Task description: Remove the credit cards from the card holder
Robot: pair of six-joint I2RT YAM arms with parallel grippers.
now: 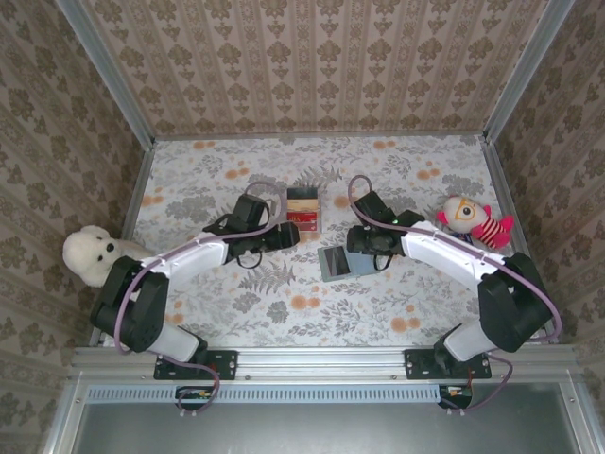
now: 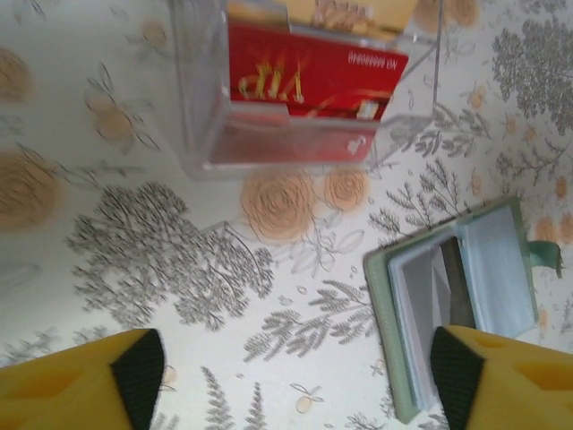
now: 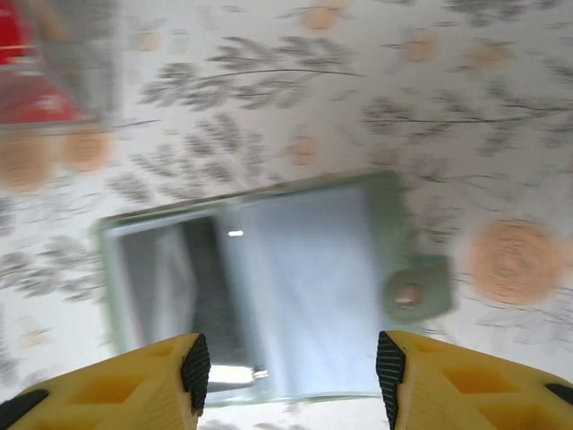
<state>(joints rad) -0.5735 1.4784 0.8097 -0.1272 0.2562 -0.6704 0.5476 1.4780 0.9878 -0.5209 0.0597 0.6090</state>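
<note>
Two robot arms reach out from the near edge of a floral-patterned desk (image 1: pixel 425 312). A white teddy bear (image 1: pixel 90 255) sits at the desk's left side and a small striped doll (image 1: pixel 473 222) at its right. Near the middle, the grey-green card holder (image 1: pixel 338 262) lies open and flat on the desk. The right end effector (image 1: pixel 354 250) hangs over its right part, its yellow fingers (image 3: pixel 161 381) spread and pinching nothing. The left end effector (image 1: pixel 291 235) is beside the holder's left edge, its fingers (image 2: pixel 134 367) spread wide and empty. Just beyond them stands a clear plastic box (image 1: pixel 303 208) holding red and gold cards (image 2: pixel 313 76).
</note>
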